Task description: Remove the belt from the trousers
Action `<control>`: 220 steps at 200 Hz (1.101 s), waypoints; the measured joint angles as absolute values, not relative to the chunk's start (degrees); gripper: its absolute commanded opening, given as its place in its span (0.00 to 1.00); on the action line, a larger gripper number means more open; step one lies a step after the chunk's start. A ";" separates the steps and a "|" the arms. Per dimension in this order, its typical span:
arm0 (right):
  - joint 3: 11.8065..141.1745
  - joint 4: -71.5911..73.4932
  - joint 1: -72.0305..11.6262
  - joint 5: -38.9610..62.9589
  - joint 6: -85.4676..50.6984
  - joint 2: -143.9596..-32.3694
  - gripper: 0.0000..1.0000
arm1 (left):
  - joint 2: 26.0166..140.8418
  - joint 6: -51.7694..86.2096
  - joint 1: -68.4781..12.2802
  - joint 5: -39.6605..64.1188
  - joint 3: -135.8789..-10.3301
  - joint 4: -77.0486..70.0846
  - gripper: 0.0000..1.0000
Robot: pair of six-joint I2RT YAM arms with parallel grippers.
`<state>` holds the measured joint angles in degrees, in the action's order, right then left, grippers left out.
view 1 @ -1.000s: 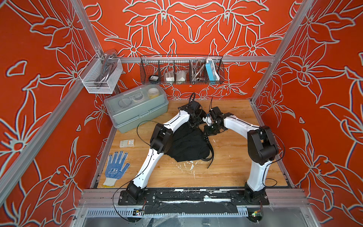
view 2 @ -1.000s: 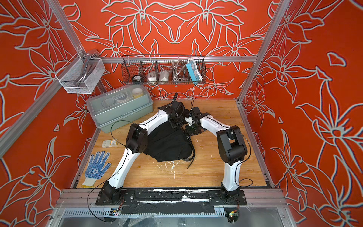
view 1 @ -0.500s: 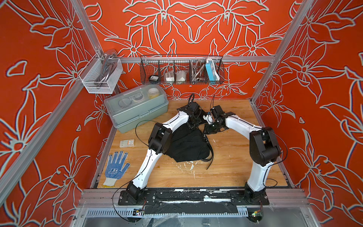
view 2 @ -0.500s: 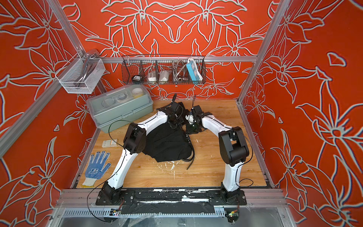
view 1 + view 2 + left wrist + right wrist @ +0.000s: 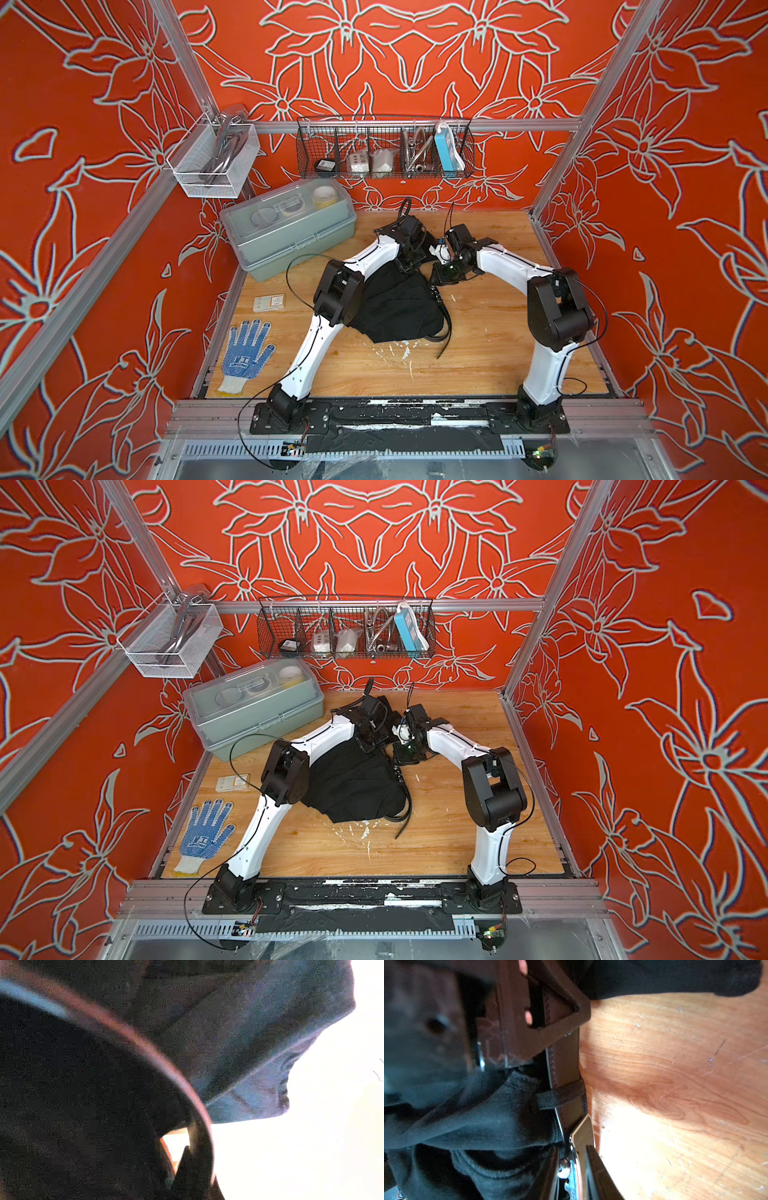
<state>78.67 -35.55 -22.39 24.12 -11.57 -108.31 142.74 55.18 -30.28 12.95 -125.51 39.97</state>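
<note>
Left gripper (image 5: 409, 265) is closed at the black trousers (image 5: 399, 303), centre frame; right gripper (image 5: 571, 1084) is parted around the stitched belt (image 5: 564, 1059), threaded through a loop (image 5: 560, 1095). A power strip (image 5: 446, 151) is kept in the wire basket (image 5: 365, 175).

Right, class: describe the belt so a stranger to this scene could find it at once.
Start at the wooden table, where black trousers lie heaped in the middle. Along the heap's edge on the right arm's side runs the belt: a narrow, flat strap whose end pokes onto bare wood, unlike the soft, wide cloth.
</note>
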 measured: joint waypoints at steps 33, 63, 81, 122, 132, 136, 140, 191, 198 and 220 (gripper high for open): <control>78.65 -35.53 -22.39 24.14 -11.68 -108.42 0.25 | 142.74 55.33 -30.26 13.04 -125.56 39.99 0.00; 78.65 -35.14 -22.44 24.56 -11.92 -109.27 0.24 | 142.74 55.51 -30.26 13.13 -126.10 40.25 0.00; 78.65 -34.74 -22.55 24.75 -12.05 -109.67 0.23 | 142.74 55.51 -30.24 13.08 -126.78 40.49 0.00; 78.67 -34.26 -22.55 25.08 -12.38 -109.95 0.20 | 142.74 55.48 -30.04 13.13 -127.09 40.99 0.00; 78.70 -34.15 -22.55 25.15 -12.49 -110.00 0.18 | 142.74 55.48 -30.00 13.13 -127.09 41.04 0.00; 78.70 -34.15 -22.55 25.15 -12.47 -110.00 0.18 | 142.74 55.48 -30.00 13.13 -127.11 41.04 0.00; 78.74 -34.15 -22.55 25.15 -12.53 -110.02 0.17 | 142.74 55.48 -30.00 13.13 -127.13 41.04 0.00; 79.50 -34.54 -22.55 25.50 -12.47 -110.61 0.00 | 142.74 55.42 -29.93 13.08 -127.20 41.04 0.00; 79.59 -34.63 -22.55 25.52 -12.47 -110.65 0.00 | 142.74 55.42 -29.93 13.08 -127.20 41.06 0.00; 79.61 -34.61 -22.55 25.52 -12.49 -110.74 0.00 | 142.76 55.40 -29.91 13.10 -127.61 41.36 0.00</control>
<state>79.61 -34.61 -22.55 25.52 -12.49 -110.74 142.76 55.40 -29.91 13.10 -127.61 41.36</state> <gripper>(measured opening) 0.160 0.048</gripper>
